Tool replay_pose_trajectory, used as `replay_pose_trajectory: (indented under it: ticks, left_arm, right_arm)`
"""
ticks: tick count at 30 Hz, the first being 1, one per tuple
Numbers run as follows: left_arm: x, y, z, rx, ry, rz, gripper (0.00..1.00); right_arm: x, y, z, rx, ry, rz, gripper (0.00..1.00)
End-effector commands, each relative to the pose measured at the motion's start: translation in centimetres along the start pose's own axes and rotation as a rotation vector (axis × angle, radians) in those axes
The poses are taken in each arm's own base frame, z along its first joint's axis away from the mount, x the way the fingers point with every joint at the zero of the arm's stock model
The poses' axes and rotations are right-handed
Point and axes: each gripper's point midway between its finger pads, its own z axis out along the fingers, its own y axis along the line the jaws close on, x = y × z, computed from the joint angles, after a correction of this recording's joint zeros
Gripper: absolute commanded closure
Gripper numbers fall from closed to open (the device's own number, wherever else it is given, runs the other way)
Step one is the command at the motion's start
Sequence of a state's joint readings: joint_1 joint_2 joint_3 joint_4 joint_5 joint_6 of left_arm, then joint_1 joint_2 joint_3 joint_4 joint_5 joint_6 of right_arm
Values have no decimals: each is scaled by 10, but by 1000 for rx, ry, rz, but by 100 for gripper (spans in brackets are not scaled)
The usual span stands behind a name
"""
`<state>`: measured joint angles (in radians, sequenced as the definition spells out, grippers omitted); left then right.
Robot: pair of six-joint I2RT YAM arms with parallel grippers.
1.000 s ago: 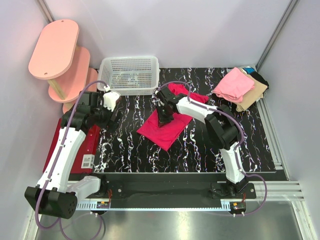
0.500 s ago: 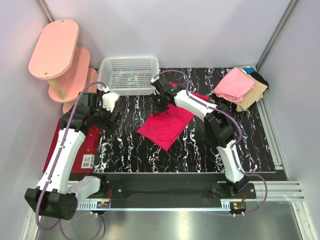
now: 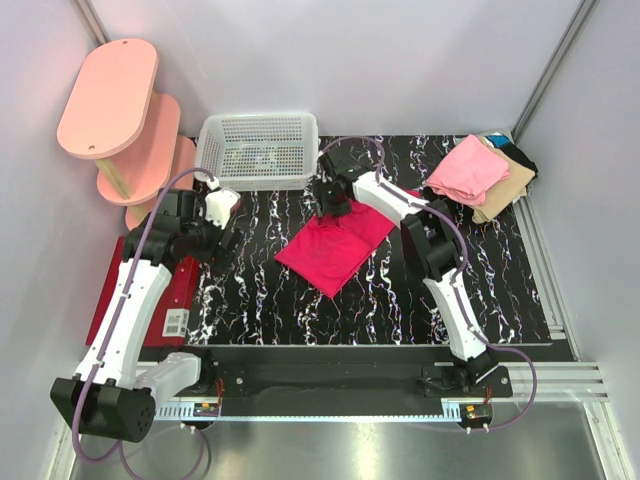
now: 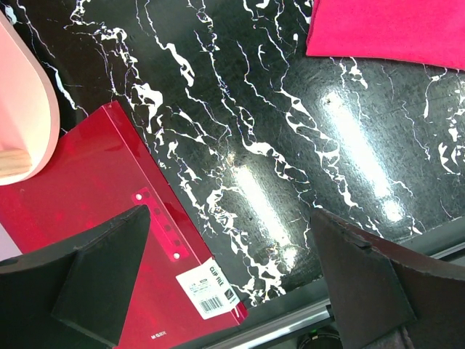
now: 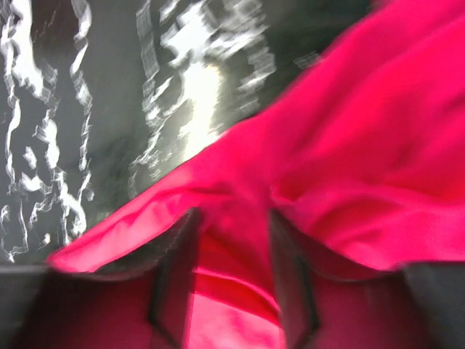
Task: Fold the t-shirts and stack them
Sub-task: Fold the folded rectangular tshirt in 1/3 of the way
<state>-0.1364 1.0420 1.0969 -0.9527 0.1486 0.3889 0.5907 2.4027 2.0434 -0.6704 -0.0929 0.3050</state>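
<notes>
The magenta-red t-shirt (image 3: 335, 248) lies partly folded in the middle of the black marbled table. My right gripper (image 3: 331, 198) is low over its far edge. In the right wrist view, the right gripper (image 5: 232, 251) has its jaws apart, with a ridge of the magenta cloth (image 5: 341, 145) lying between and over the fingers (image 5: 173, 273). Folded light pink (image 3: 468, 168), tan (image 3: 503, 192) and black/teal (image 3: 517, 156) shirts are piled at the back right. My left gripper (image 3: 222, 204) hangs wide open and holds nothing, left of the shirt; the left gripper (image 4: 229, 218) faces bare table.
A white mesh basket (image 3: 258, 150) stands at the back, just left of my right gripper. A dark red clip file (image 4: 87, 211) lies at the table's left edge under the left arm. A pink tiered shelf (image 3: 110, 95) stands in the back left corner.
My right gripper has moved from over the shirt's middle toward its far edge, carrying cloth with it, and its jaws have parted. The left arm has barely shifted.
</notes>
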Motion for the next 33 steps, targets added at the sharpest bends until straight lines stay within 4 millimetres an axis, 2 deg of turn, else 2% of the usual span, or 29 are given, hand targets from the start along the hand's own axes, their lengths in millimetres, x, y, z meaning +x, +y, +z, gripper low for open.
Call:
replay_pose_trajectory:
  ticks: [1,2,4,5,9,11,12,14,15,16,18,21,24,28,33]
  left_arm:
    - [-6,4,-5,-21,-34,8,1]
    - [-7,3,-5,-14,-36,5,1]
    - [-8,2,-5,-8,-35,0,1]
    - [-8,2,-5,-8,-37,2,1]
    - [-7,2,-8,-14,-36,2,1]
    - [-5,3,-8,-18,-35,2,1]
    - [-4,2,-8,-17,-32,3,1]
    - [-3,2,-8,-20,-31,1,1]
    - [-3,2,-8,-17,-32,0,1]
    - [-4,2,-8,-17,-32,-2,1]
    - [-5,2,-8,-16,-34,-7,1]
    - [-8,1,-8,-11,-41,-11,1]
    - [-10,1,-10,-12,-49,-12,1]
    - [-9,3,-11,-24,-49,-7,1]
    - [-9,4,-12,-29,-45,-4,1]
  right_arm:
    - [-44,-41,-21,135,-107,15,40]
    - [-55,-43,-27,145,-134,19,38]
    - [-60,-44,-32,161,-142,12,30]
    - [-69,-40,-38,149,-162,6,29]
    - [-76,-36,-55,147,-180,3,26]
    - [-68,-39,-59,168,-167,0,28]
    - [-72,-42,-70,194,-189,-11,29]
    - [-59,-41,-71,230,-172,-44,33]
    - [-61,-40,-83,255,-190,-78,34]
    - [-46,-33,-80,261,-168,-112,36]
    - [-42,-21,-92,252,-191,-149,42]
    - [-25,-9,-87,210,-172,-136,51]
    - [-12,-7,-82,209,-159,-135,53]
    - [3,-19,-73,251,-130,-147,53]
    - [6,-34,-63,277,-113,-145,53]
